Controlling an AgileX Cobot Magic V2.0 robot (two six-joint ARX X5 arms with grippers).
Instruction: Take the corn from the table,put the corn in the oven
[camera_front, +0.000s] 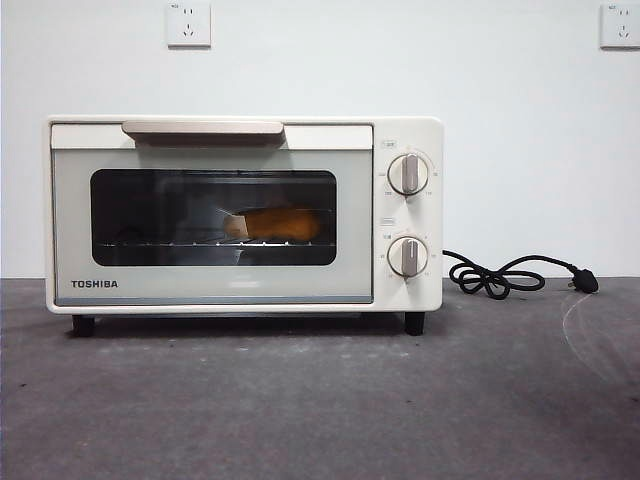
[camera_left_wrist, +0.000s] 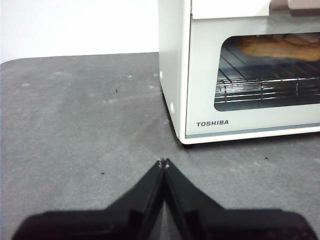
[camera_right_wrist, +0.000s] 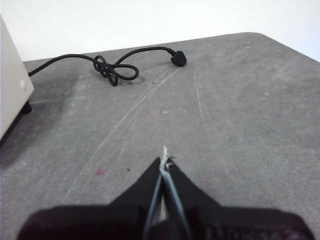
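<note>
The cream-white TOSHIBA oven (camera_front: 240, 215) stands on the dark grey table (camera_front: 320, 400) with its door closed. Through the dark window I see the yellow-orange corn (camera_front: 275, 225) lying on the wire rack inside; the left wrist view also shows the corn (camera_left_wrist: 272, 46) behind the glass. My left gripper (camera_left_wrist: 163, 162) is shut and holds nothing, low over the table off the oven's (camera_left_wrist: 240, 70) front corner on the TOSHIBA side. My right gripper (camera_right_wrist: 164, 162) is shut and holds nothing, over the table beyond the oven's (camera_right_wrist: 12, 85) knob side. Neither arm shows in the front view.
A black cord (camera_front: 500, 275) with its plug (camera_front: 585, 283) lies coiled on the table beside the oven's knob side, also seen as the cord (camera_right_wrist: 112, 70) in the right wrist view. Two wall sockets (camera_front: 188, 24) sit on the white wall behind.
</note>
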